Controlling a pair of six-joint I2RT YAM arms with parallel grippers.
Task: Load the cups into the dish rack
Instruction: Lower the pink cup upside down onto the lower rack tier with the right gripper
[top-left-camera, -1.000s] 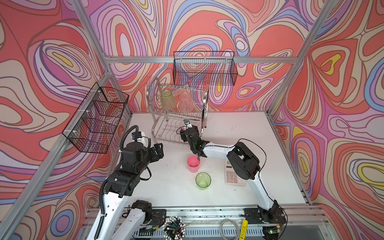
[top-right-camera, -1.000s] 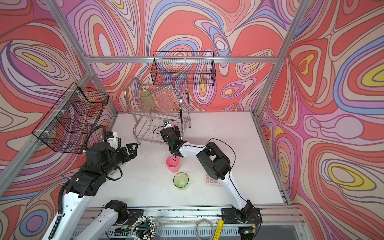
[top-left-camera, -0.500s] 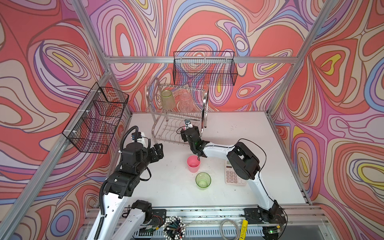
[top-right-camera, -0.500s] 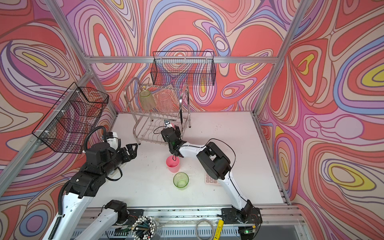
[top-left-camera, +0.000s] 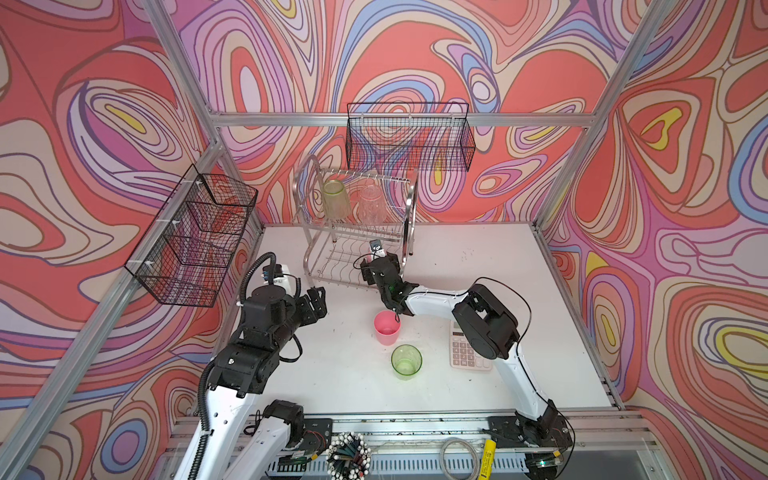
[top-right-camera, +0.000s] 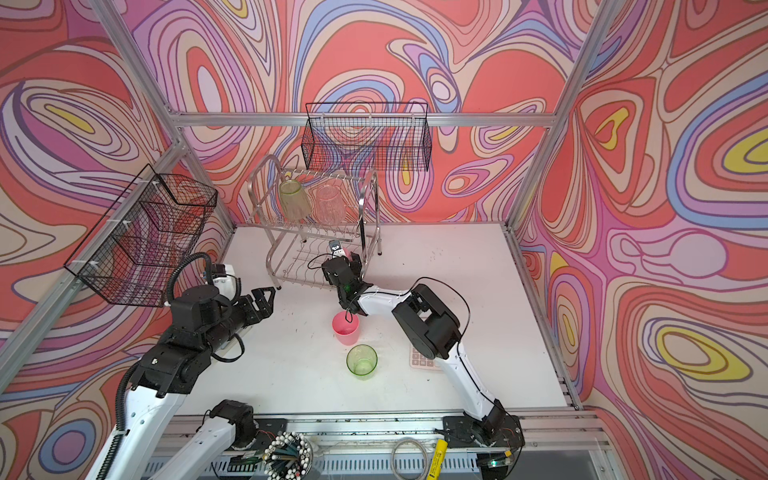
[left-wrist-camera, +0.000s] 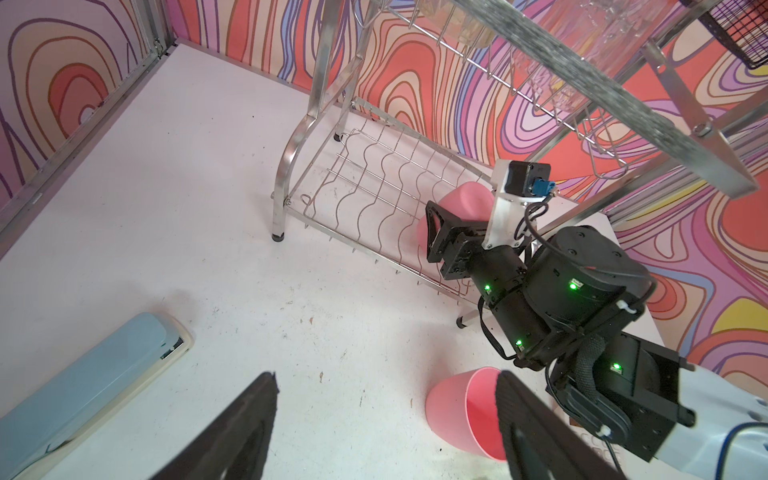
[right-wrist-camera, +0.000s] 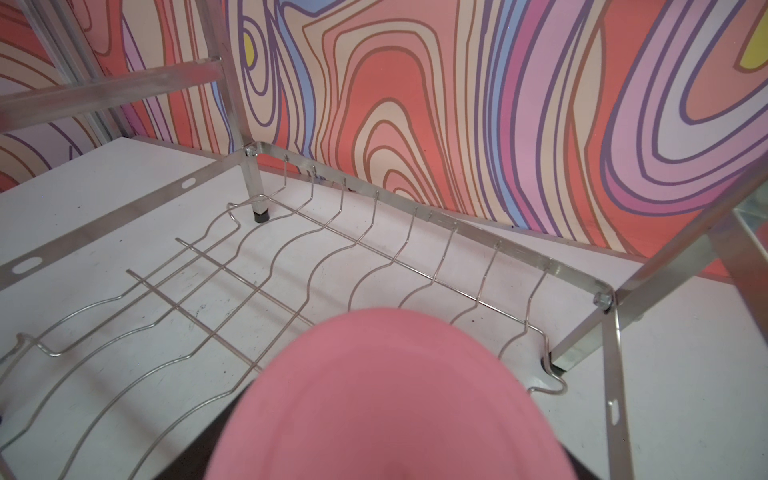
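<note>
The silver dish rack (top-left-camera: 308, 174) (top-right-camera: 258, 176) stands at the back with a green cup (top-left-camera: 334, 203) and a clear ribbed cup (top-left-camera: 372, 205) upside down on its top tier. My right gripper (top-left-camera: 374, 261) reaches into the lower tier. A pink cup (left-wrist-camera: 461, 201) (right-wrist-camera: 390, 395) lies on the wires there between its jaws; whether they still press on it does not show. Another pink cup (top-left-camera: 387, 328) (left-wrist-camera: 453, 415) and a green cup (top-left-camera: 406, 360) stand upright on the table. My left gripper (top-left-camera: 318, 301) (left-wrist-camera: 386, 378) hovers open and empty, left of the pink cup on the table.
A calculator (top-left-camera: 467, 353) lies under my right arm's elbow. Black mesh baskets hang on the back wall (top-left-camera: 409, 137) and the left wall (top-left-camera: 195, 237). A light blue flat case (left-wrist-camera: 83, 374) lies on the table near my left gripper. A pen pot (top-left-camera: 349, 453) sits at the front rail.
The left arm has stayed still. The right gripper stays at the rack's lower tier with the pink cup between its jaws.
</note>
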